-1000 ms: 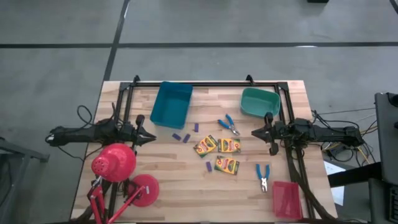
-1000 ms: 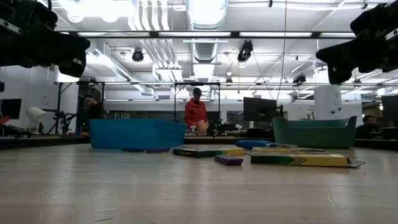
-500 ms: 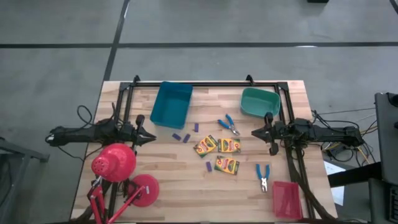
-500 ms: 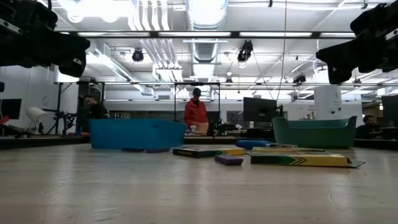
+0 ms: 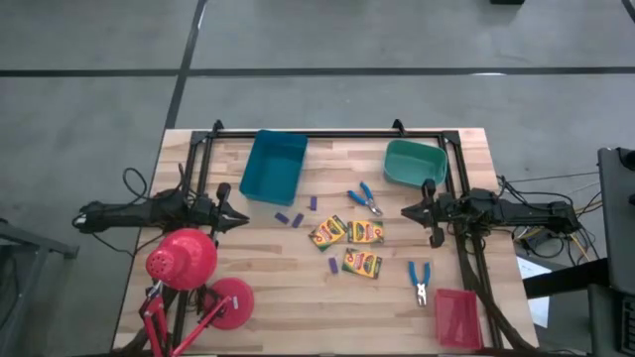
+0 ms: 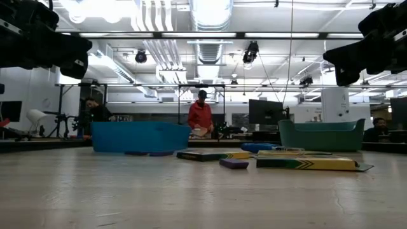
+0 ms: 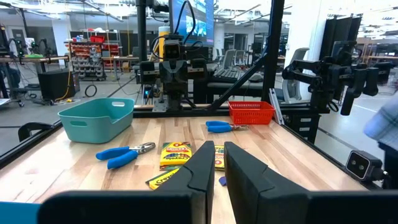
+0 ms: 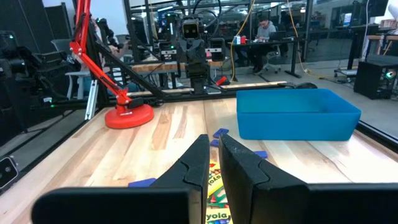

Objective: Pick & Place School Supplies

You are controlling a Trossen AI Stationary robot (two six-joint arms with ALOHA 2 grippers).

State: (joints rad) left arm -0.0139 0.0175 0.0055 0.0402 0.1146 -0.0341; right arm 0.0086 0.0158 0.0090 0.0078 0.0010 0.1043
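Three yellow crayon boxes (image 5: 327,233) (image 5: 367,232) (image 5: 361,264) lie flat at the table's middle. One pair of blue-handled pliers (image 5: 364,198) lies just beyond them, another (image 5: 419,280) nearer the front right. Small purple sticks (image 5: 289,219) (image 5: 330,266) lie scattered beside the boxes. My left gripper (image 5: 243,219) hovers at the table's left side, shut and pointing level toward the middle. Opposite it, at the right side, my right gripper (image 5: 405,211) hovers level and shut. Each wrist view shows only a thin slit between the fingers and nothing held: left gripper (image 7: 214,165), right gripper (image 8: 214,158).
A blue tray (image 5: 273,166) stands at the far left, a teal tray (image 5: 415,164) at the far right, and a red tray (image 5: 456,317) at the near right corner. A red desk lamp (image 5: 184,260) stands by the left arm. People move in the room behind.
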